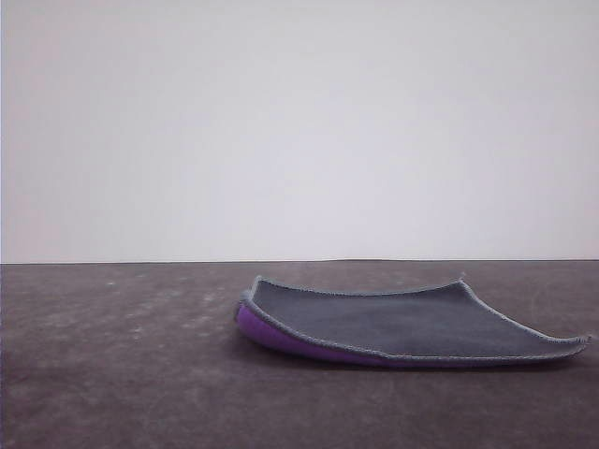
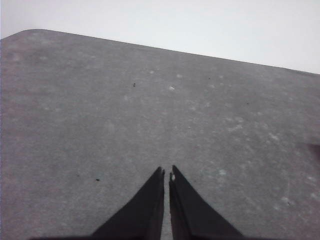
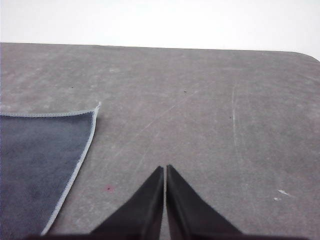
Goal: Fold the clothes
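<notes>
With both arms over bare table, the left gripper (image 2: 166,172) and right gripper (image 3: 165,169) each have their dark fingers pressed together, holding nothing. Cloth (image 1: 393,323) lies flat on the grey table (image 1: 112,374), right of centre in the front view, dark grey side up, purple underside showing at its curled near-left edge. Its stitched corner (image 3: 95,107) sits beside the right gripper, apart from it. White wall (image 1: 299,122) behind.
</notes>
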You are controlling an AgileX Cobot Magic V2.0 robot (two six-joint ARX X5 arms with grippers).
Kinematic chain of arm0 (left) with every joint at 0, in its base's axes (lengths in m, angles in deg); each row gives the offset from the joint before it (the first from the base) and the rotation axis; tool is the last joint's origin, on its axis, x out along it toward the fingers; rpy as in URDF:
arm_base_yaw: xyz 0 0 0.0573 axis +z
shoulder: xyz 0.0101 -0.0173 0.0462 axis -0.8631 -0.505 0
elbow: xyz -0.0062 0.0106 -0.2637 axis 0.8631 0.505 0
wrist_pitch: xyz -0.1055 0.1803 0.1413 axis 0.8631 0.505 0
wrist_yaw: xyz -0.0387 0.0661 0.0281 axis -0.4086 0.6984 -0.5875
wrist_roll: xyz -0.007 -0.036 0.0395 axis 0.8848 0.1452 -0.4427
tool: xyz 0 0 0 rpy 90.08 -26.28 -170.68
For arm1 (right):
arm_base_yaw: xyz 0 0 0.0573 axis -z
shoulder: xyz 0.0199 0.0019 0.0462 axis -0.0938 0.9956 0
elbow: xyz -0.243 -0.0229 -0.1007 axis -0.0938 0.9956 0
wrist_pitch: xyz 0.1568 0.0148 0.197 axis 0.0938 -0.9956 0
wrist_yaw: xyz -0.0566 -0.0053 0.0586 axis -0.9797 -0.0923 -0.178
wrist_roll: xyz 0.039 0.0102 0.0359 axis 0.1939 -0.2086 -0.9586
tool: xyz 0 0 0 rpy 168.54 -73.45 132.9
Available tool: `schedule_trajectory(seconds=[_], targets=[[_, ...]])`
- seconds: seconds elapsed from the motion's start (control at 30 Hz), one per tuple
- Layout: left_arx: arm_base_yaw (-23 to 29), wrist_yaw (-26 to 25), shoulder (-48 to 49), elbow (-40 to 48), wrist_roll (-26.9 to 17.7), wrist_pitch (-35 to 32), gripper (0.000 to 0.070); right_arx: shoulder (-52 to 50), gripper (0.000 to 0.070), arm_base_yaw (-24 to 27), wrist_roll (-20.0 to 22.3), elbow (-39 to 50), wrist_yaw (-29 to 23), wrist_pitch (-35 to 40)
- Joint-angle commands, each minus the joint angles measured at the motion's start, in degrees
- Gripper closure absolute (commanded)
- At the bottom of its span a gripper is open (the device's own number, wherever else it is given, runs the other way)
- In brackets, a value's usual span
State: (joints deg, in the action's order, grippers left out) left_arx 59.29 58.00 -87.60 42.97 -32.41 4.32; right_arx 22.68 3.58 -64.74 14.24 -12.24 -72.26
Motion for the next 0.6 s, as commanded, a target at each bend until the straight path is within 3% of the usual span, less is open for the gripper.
schedule_trajectory(seconds=[0.0, 0.57], targets=[[0.02, -0.02, 0.09, 1.07, 0.20, 0.26, 0.0699, -0.04, 0.0696, 0.07, -0.39, 0.24, -0.24, 0.74], [0.04, -0.02, 0.09, 1.07, 0.20, 0.26, 0.0699, -0.04, 0.0696, 0.07, -0.39, 0.24, -0.24, 0.74]])
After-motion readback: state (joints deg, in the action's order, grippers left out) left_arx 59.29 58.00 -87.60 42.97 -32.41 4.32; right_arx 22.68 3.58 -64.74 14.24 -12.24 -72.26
